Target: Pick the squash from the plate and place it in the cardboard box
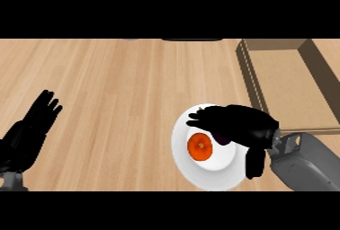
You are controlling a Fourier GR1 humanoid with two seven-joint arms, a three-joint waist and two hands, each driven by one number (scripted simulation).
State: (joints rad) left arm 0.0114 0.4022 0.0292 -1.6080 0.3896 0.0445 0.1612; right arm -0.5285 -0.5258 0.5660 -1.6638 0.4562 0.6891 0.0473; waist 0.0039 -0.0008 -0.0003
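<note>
**Hand Poised Over Squash as Pickup Begins**

The right hand hovers over the white plate, fingers stretched leftward across its upper part and only slightly bent, the thumb hanging down at the plate's right edge. The fingers hold nothing. The orange squash lies on the plate just below them, in full sight and seemingly untouched. At the view's left edge, the left hand rests with fingers up and spread.

The step in hand appears to be the reach, with the grasp not yet made. The cardboard box sits open on the counter at upper right, just beyond the plate. The next move likely calls for the hand to drop lower and close fingers and thumb round the squash, then lift it and carry it up and right over the box's near wall.
</note>
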